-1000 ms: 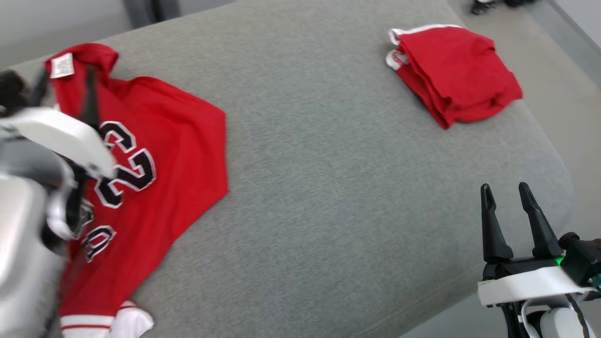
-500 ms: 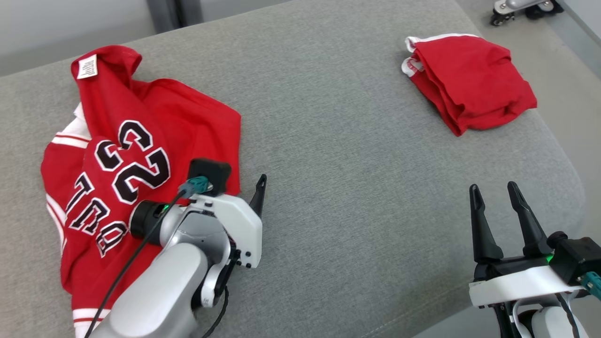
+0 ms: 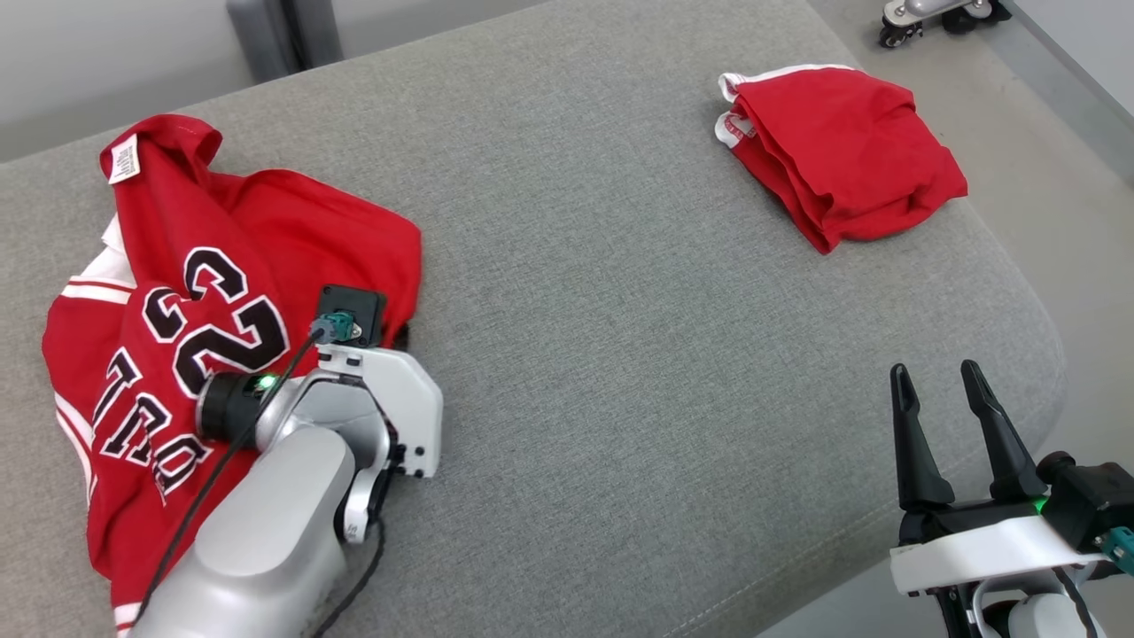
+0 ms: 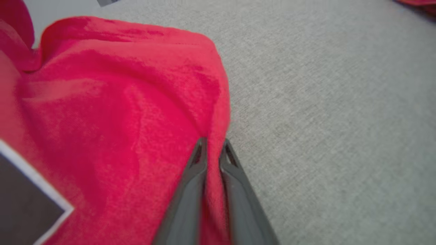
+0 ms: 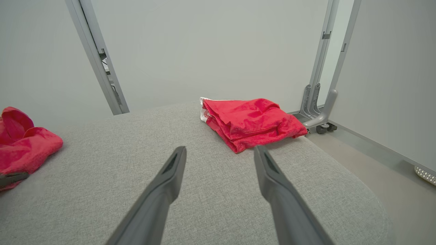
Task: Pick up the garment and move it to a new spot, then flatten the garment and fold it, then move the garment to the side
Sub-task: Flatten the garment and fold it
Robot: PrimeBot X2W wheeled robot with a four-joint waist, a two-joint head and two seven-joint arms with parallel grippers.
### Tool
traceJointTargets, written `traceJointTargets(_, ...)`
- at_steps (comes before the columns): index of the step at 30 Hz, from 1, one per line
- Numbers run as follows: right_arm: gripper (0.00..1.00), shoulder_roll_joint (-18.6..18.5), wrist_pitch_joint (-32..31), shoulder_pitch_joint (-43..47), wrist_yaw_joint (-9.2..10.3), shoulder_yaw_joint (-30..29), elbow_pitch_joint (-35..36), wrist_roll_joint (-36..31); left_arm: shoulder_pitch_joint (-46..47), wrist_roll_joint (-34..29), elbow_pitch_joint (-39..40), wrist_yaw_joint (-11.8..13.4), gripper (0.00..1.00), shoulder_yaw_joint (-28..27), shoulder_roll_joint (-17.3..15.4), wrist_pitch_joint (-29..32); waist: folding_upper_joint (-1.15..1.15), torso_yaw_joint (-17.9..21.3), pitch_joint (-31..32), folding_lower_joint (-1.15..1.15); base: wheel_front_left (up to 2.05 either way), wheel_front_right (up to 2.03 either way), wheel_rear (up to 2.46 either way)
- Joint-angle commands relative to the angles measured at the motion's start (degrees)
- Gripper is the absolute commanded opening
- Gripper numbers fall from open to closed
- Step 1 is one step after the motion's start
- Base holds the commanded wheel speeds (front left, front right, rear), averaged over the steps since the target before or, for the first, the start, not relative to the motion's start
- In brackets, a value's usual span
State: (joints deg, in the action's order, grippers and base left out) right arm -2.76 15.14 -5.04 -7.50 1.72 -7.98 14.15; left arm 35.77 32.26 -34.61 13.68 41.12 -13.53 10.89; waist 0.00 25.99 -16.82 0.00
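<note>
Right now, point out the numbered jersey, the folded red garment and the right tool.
numbered jersey (image 3: 310,221), head view, red cloth above digits
folded red garment (image 3: 850,151), head view, top layer
right tool (image 3: 935,372), head view, gap between fingertips

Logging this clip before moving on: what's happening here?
The robot's left gripper is closed on the right-hand edge of a crumpled red jersey with black numbers, pinching a fold of cloth where it lies on the grey fabric cushion. The jersey does not look lifted yet. The right gripper hangs open and empty by the cushion's near right edge. A folded red garment with white trim lies at the far right.
</note>
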Motion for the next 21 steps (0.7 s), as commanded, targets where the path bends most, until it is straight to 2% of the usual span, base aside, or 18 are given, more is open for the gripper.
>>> traceJointTargets(1, 1.0, -0.28, 0.0, 0.5, 0.02, -0.37, -0.03, 0.17, -0.22, 1.51, 0.58, -1.16, 0.0, -0.78, 0.82, -0.87, 0.0, -0.22, 0.12, 0.0, 0.0, 0.0, 0.0)
traceJointTargets(5, 1.0, -0.28, 0.0, 0.35, 0.02, -0.56, -0.03, 0.14, -1.5, 7.97, 6.43, -5.69, 0.0, -3.94, 4.49, -3.09, 0.0, -0.82, 0.38, 0.0, 0.0, 0.0, 0.0)
traceJointTargets(10, 1.0, -0.28, 0.0, 0.53, 0.02, -0.98, 0.08, -0.4, -3.84, 14.58, 16.91, -9.61, 0.0, -4.6, 7.3, -0.39, 0.0, -1.52, 0.67, 0.0, 0.0, 0.0, 0.0)
traceJointTargets(14, 1.0, -0.26, 0.0, 0.39, 0.02, -0.7, -0.05, -0.65, -7.81, 27.3, 23.8, -12.56, 0.0, -6.95, 9.17, 4.88, 0.0, -1.38, 0.57, 0.0, 0.0, 0.0, 0.0)
traceJointTargets(16, 1.0, -0.28, 0.0, 0.19, 0.02, -0.45, -0.14, -0.7, -9.04, 31.68, 24.67, -12.46, 0.0, -7.72, 9.54, 7.03, 0.0, -1.13, 0.39, 0.0, 0.0, 0.0, 0.0)
traceJointTargets(18, 1.0, -0.28, 0.0, -0.06, 0.02, -0.29, -0.19, -0.72, -10.04, 36.39, 22.87, -11.09, 0.0, -10.27, 9.81, 7.31, 0.0, -0.81, 0.16, 0.0, 0.0, 0.0, 0.0)
traceJointTargets(19, 1.0, -0.27, 0.0, -0.18, 0.02, -0.18, -0.24, -0.74, -8.91, 34.69, 21.13, -9.82, 0.05, -10.95, 9.31, 5.88, 0.0, -0.59, 0.02, 0.0, 0.0, 0.0, 0.0)
traceJointTargets(20, 1.0, -0.28, 0.0, -0.32, 0.02, -0.09, -0.29, -0.76, -7.36, 31.44, 18.75, -8.37, 0.5, -10.75, 7.73, 3.85, 0.0, -0.37, -0.12, 0.0, 0.0, 0.0, 0.0)
traceJointTargets(21, 1.0, -0.29, 0.0, -0.4, 0.02, -0.15, -0.42, -0.8, -6.39, 28.72, 15.93, -6.85, 1.0, -10.37, 6.9, 1.76, 0.0, -0.19, -0.19, 0.0, 0.0, 0.0, 0.0)
